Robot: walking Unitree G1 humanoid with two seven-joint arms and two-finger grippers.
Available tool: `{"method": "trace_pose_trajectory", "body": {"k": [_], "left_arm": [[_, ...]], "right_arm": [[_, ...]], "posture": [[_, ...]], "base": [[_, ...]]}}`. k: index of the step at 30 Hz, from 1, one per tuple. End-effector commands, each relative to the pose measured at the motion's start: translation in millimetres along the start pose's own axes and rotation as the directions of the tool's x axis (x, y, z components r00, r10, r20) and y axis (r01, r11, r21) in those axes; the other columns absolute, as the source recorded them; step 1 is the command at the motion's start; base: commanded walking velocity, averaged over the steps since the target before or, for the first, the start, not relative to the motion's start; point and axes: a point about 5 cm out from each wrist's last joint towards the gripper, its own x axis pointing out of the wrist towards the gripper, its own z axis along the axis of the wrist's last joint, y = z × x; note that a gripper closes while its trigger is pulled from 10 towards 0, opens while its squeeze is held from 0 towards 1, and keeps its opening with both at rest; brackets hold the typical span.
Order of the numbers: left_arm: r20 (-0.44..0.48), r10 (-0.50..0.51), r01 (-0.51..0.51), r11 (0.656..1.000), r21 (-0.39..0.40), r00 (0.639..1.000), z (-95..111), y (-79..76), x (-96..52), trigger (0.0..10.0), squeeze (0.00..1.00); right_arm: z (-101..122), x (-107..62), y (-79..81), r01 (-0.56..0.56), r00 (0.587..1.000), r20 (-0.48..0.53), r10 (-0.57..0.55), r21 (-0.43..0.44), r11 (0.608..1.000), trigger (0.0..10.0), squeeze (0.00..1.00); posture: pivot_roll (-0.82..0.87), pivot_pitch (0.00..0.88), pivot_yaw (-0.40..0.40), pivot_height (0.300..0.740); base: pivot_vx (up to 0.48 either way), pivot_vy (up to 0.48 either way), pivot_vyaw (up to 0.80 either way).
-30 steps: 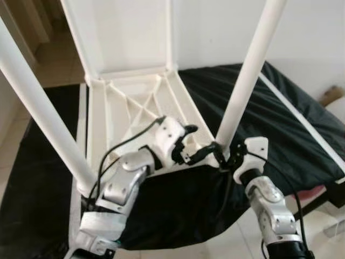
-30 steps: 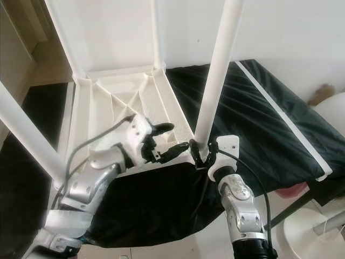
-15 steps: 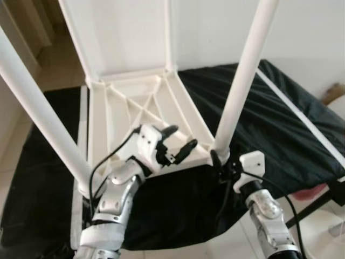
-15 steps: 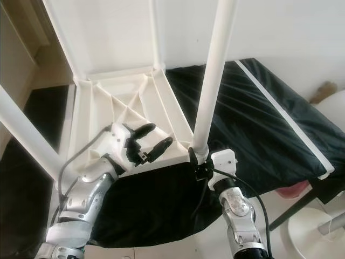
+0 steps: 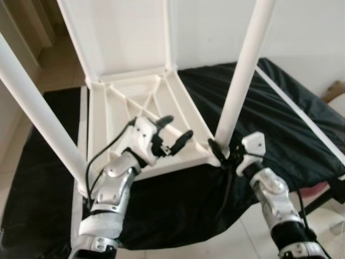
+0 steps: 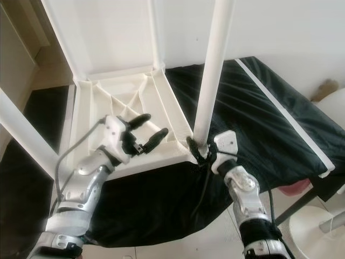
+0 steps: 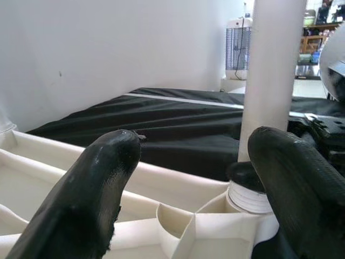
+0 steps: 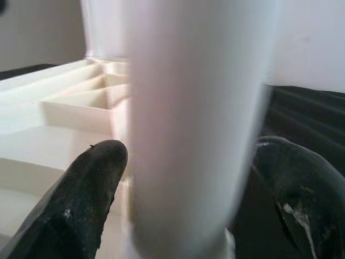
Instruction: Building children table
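The upturned white table (image 5: 135, 108) lies on a black-covered bed (image 5: 280, 113). The right end effector (image 5: 218, 154) straddles the base of the near right leg (image 5: 242, 75), contact hard to judge (leg tops cut off). The left end effector (image 5: 172, 135) hovers spread wide above the ribbed underside.

A: What is the white ribbed panel?

B: The tabletop (image 5: 129, 102), upside down on a black cloth, its cross-braced underside facing up.

A: And the posts?

B: Two white round legs stand in the near corners: one on the robot's left (image 5: 40, 116), one on its right (image 5: 242, 75), its base seated in a corner socket (image 7: 245, 197).
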Motion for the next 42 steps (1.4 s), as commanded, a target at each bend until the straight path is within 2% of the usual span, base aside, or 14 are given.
{"method": "trace_pose_trajectory", "body": {"k": [1, 6, 7, 8, 9, 10, 11, 21, 22, 23, 29, 33, 37, 42], "left_arm": [[-0.015, 0.002, -0.002, 1.0, 0.017, 1.0, -1, -5.0, 0.3, 10.0, 0.0], [-0.012, -0.043, 0.043, 0.999, 0.016, 0.999, 0, -12.2, 2.9, 10.0, 0.0], [-0.01, -0.077, 0.077, 0.997, 0.002, 0.997, 0, -18.1, 4.0, 10.0, 0.0], [-0.01, -0.077, 0.077, 0.997, 0.002, 0.997, 0, -18.1, 4.0, 10.0, 0.0], [-0.007, -0.098, 0.098, 0.995, -0.007, 0.995, 0, -21.9, 4.7, 10.0, 0.0], [-0.007, -0.098, 0.098, 0.995, -0.007, 0.995, 0, -21.9, 4.7, 10.0, 0.0], [-0.001, -0.112, 0.112, 0.994, -0.019, 0.994, 1, -25.1, 4.6, 10.0, 0.0], [-0.004, -0.115, 0.114, 0.992, -0.053, 0.993, 0, -27.3, 1.0, 10.0, 0.0], [-0.007, -0.117, 0.116, 0.992, -0.058, 0.993, -1, -27.9, 1.1, 10.0, 0.0], [-0.011, -0.117, 0.116, 0.991, -0.06, 0.993, -1, -28.6, 1.0, 10.0, 0.0], [-0.009, -0.115, 0.114, 0.992, -0.061, 0.993, -1, -28.9, 1.0, 10.0, 0.0], [-0.036, -0.107, 0.104, 0.993, -0.062, 0.994, -8, -29.6, -0.4, 10.0, 0.0], [-0.049, -0.106, 0.103, 0.993, -0.061, 0.993, -11, -31.1, -1.6, 10.0, 0.0], [-0.06, -0.095, 0.09, 0.992, -0.085, 0.994, -18, -37.9, -2.7, 10.0, 0.0]], "right_arm": [[-5, 2.5, 4.5, -0.083, 0.996, -0.04, 0.083, 0.006, 0.997, 10.0, 0.0], [-7, 5.9, 6.1, -0.142, 0.988, -0.061, 0.142, 0.011, 0.99, 10.0, 0.0], [-7, 7.4, 6.9, -0.169, 0.983, -0.068, 0.169, 0.008, 0.986, 7.6, 0.0], [-7, 7.4, 6.9, -0.169, 0.983, -0.068, 0.169, 0.008, 0.986, 7.6, 0.0], [-7, 8.5, 7.1, -0.186, 0.98, -0.071, 0.186, 0.008, 0.983, 2.6, 0.0], [-7, 8.5, 7.1, -0.186, 0.98, -0.071, 0.186, 0.008, 0.983, 2.6, 0.0], [-8, 8.1, 8.0, -0.203, 0.976, -0.075, 0.204, 0.013, 0.979, 0.0, 0.0], [-18, -2.0, 7.2, -0.173, 0.98, -0.084, 0.178, 0.071, 0.982, 0.0, 0.0], [-20, -3.7, 8.6, -0.156, 0.983, -0.086, 0.162, 0.078, 0.985, 0.9, 0.0], [-22, -4.8, 8.9, -0.116, 0.989, -0.085, 0.124, 0.096, 0.989, 10.0, 0.0], [-24, -6.0, 12.9, -0.03, 0.997, -0.068, 0.039, 0.123, 0.992, 10.0, 0.0], [-23, -6.4, 24.3, 0.11, 0.993, -0.049, -0.104, 0.155, 0.982, 10.0, 0.0], [-22, -6.5, 26.3, 0.142, 0.99, -0.04, -0.137, 0.165, 0.976, 10.0, 0.0], [-19, -7.1, 27.0, 0.365, 0.929, -0.029, -0.369, 0.236, 0.901, 10.0, 0.0]], "posture": [[0.02, 0.0, 0.042, 0.74], [0.03, 0.0, 0.034, 0.74], [0.04, 0.0, 0.03, 0.74], [0.04, 0.0, 0.03, 0.74], [0.04, 0.0, 0.03, 0.74], [0.04, 0.0, 0.03, 0.74], [0.05, 0.0, 0.025, 0.74], [0.05, 0.0, 0.021, 0.74], [0.05, 0.0, 0.016, 0.74], [0.04, 0.0, 0.016, 0.74], [0.04, 0.0, 0.014, 0.74], [0.04, 0.0, 0.004, 0.74], [0.04, 0.0, 0.003, 0.74], [0.04, 0.0, -0.009, 0.74]], "base": [[0.0, 0.0, 0.0], [0.0, 0.0, 0.0], [0.0, 0.0, 0.0], [0.0, 0.0, 0.0], [0.0, 0.0, 0.0], [0.0, 0.0, 0.0], [0.0, 0.0, 0.0], [0.0, 0.0, 0.0], [0.0, 0.0, 0.0], [0.0, 0.0, 0.0], [0.0, 0.0, 0.0], [0.0, 0.0, 0.0], [0.0, 0.0, 0.0], [0.0, 0.0, 0.0]]}}
